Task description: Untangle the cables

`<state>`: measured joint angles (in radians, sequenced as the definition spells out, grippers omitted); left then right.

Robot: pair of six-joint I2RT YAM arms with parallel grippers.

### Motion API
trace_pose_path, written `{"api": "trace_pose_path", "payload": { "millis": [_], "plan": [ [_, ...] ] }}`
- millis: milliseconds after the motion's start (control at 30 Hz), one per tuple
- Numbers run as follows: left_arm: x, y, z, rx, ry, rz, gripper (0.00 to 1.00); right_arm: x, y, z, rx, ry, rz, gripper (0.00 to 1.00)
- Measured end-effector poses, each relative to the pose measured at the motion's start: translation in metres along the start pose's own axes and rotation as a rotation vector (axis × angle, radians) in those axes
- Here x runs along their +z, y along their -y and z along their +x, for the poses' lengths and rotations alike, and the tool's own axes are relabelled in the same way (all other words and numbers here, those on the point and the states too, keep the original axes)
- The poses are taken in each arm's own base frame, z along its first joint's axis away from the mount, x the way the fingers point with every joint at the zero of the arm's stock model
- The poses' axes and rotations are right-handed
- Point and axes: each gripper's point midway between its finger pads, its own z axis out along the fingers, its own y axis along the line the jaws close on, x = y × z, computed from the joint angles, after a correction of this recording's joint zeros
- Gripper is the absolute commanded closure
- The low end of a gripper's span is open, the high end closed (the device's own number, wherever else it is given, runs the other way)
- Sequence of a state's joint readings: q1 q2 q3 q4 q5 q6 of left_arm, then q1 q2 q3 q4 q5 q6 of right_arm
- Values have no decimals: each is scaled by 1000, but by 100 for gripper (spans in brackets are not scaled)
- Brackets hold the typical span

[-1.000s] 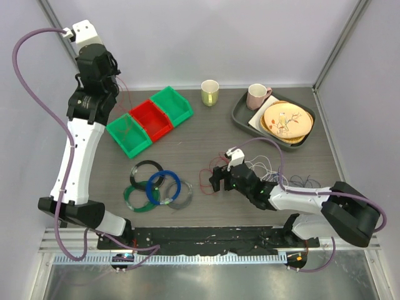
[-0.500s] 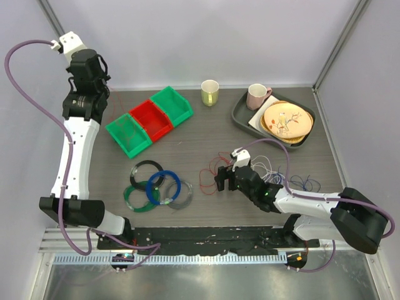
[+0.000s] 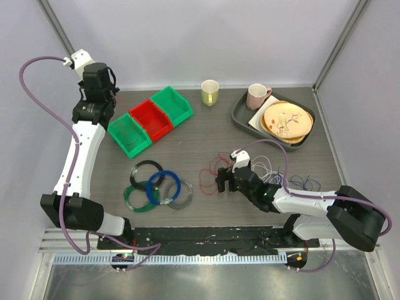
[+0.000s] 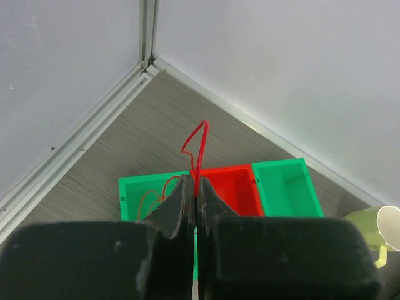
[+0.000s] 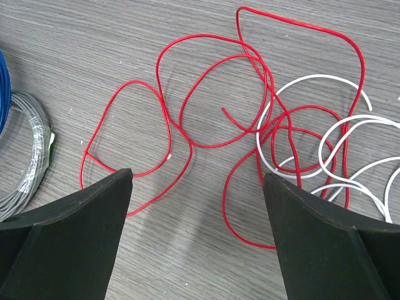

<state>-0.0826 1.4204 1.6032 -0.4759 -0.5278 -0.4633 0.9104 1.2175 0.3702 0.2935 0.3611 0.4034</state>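
Two hands, far apart. Left hand (image 4: 192,182) clenched on red strand (image 4: 199,140), above green bin (image 4: 144,179). Right hand (image 5: 197,178) released, nearer to work: red tangle (image 5: 270,80) on table (image 5: 94,37) directly beneath, running rightward into white wires (image 5: 315,77).

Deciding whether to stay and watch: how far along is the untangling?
Apparently done: four wound coils lie left of the tangle. In hand: the left gripper pinches a red wire above the end green bin. Left: the open right gripper hangs over a loose red wire crossing white wires.
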Motion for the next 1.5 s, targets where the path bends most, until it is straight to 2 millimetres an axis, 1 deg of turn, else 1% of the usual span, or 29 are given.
{"api": "trace_pose_path", "payload": {
  "millis": [100,200,300,467,533,600,800,867,1000,1100,1267,1333,1367,1433,1467,1500],
  "plan": [
    [10,0,14,1,-29,-13,100,0,1,1,0,0,1,9],
    [19,-8,32,-12,-63,-43,100,0,1,1,0,0,3,9],
    [28,-25,53,-34,-106,-87,100,0,1,1,0,1,3,9],
    [41,-65,101,-80,-217,-171,100,2,2,4,-3,-5,7,9],
    [44,-76,118,-92,-255,-190,100,4,3,8,-8,-17,13,9],
    [45,-81,135,-96,-296,-192,100,6,4,12,-12,-28,17,9],
    [61,-66,173,-110,-406,-132,100,7,5,17,-19,-44,25,9],
    [66,-65,190,-105,-452,-130,100,7,6,17,-19,-44,25,9],
    [72,-66,214,-93,-516,-136,100,8,5,16,-17,-40,24,9],
    [76,-66,221,-86,-545,-146,100,8,5,16,-17,-38,23,9],
    [86,-60,223,-81,-574,-149,100,8,5,16,-16,-38,23,9],
    [89,-58,224,-81,-586,-147,94,8,5,16,-16,-39,23,9],
    [88,-58,226,-80,-595,-147,86,8,5,16,-16,-39,23,9],
    [86,-58,228,-77,-610,-142,76,8,5,16,-16,-39,23,9],
    [85,-57,229,-76,-615,-137,66,8,5,16,-16,-39,23,9],
    [85,-56,229,-77,-619,-131,61,8,5,16,-16,-39,23,9]
  ]
}}
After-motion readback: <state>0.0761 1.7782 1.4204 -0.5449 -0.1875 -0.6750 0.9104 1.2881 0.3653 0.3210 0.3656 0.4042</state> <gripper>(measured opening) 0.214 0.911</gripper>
